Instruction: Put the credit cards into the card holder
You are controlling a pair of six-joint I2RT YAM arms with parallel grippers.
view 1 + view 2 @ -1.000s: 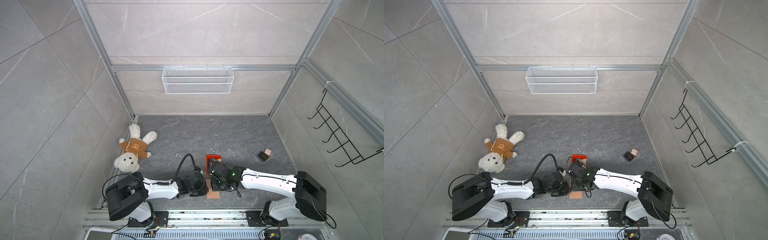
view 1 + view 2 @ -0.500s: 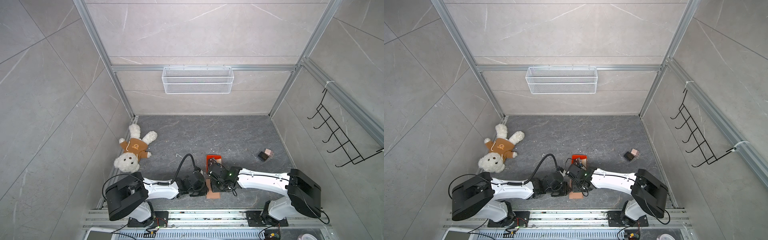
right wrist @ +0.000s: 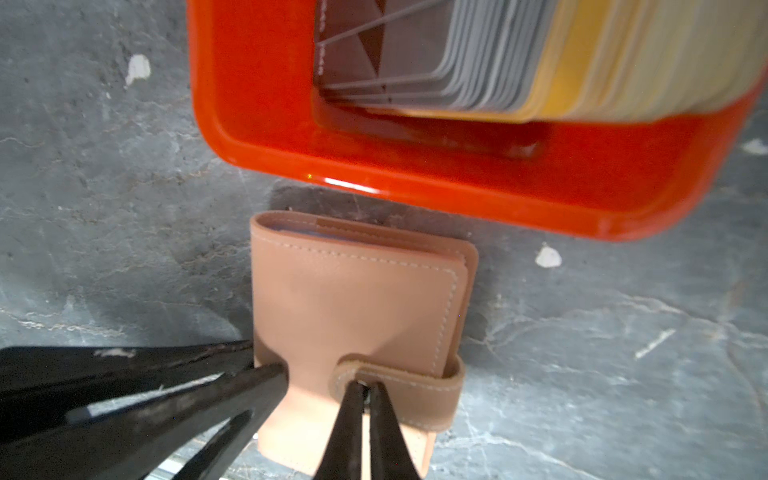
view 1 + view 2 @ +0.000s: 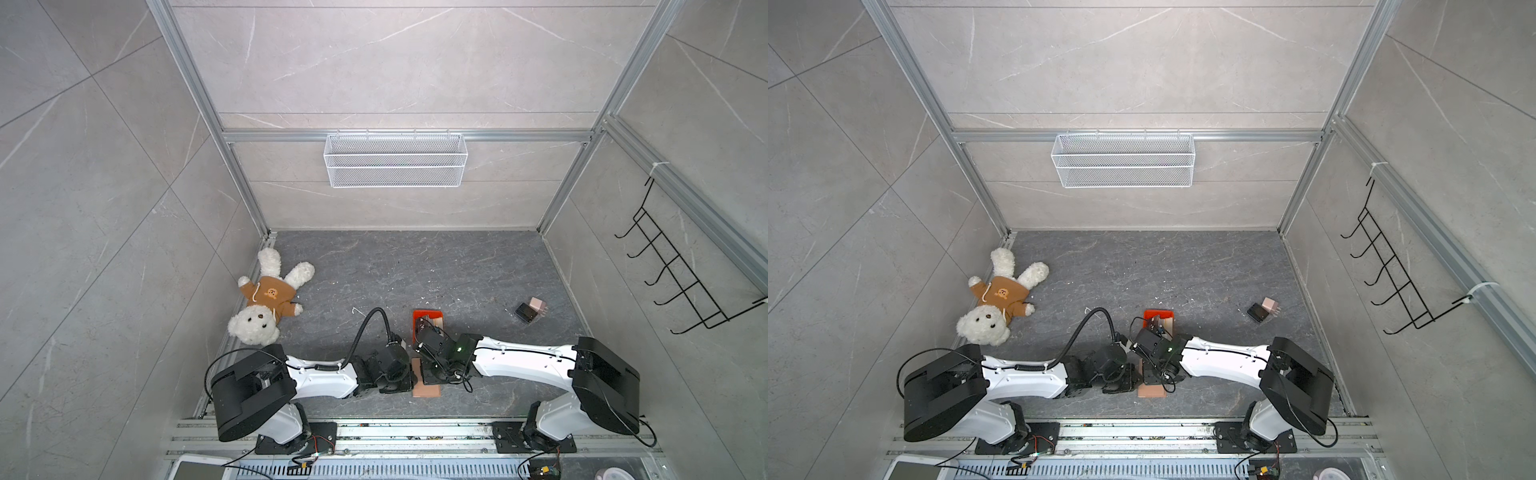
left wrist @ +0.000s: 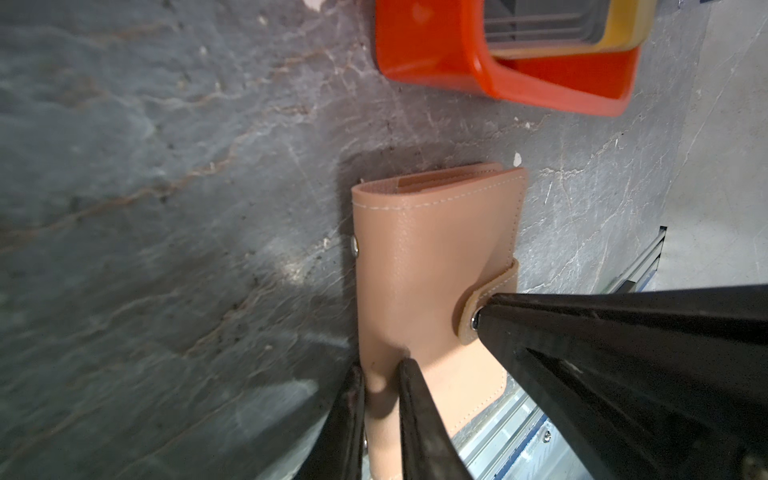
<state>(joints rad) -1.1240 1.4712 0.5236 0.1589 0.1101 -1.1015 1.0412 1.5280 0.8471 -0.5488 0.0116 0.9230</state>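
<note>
Since a second ago the right arm has edged inward over the flat pinkish-tan leather-look card holder (image 4: 427,390) on the dark stone-look tabletop (image 4: 415,270), seen in a top view. Left wrist view: the left hand (image 5: 380,370), narrow, pinches the holder's spine edge — an anchor, I judge. Right wrist view: the right hand (image 3: 365,388), nearly shut, presses down on the rounded snap tab (image 3: 399,374), likely to fasten it. The holder is closed — thin grey and tan credit cards (image 3: 478,54) sit stacked in the glossy orange-red plastic tray (image 3: 415,187) just beside it.
</note>
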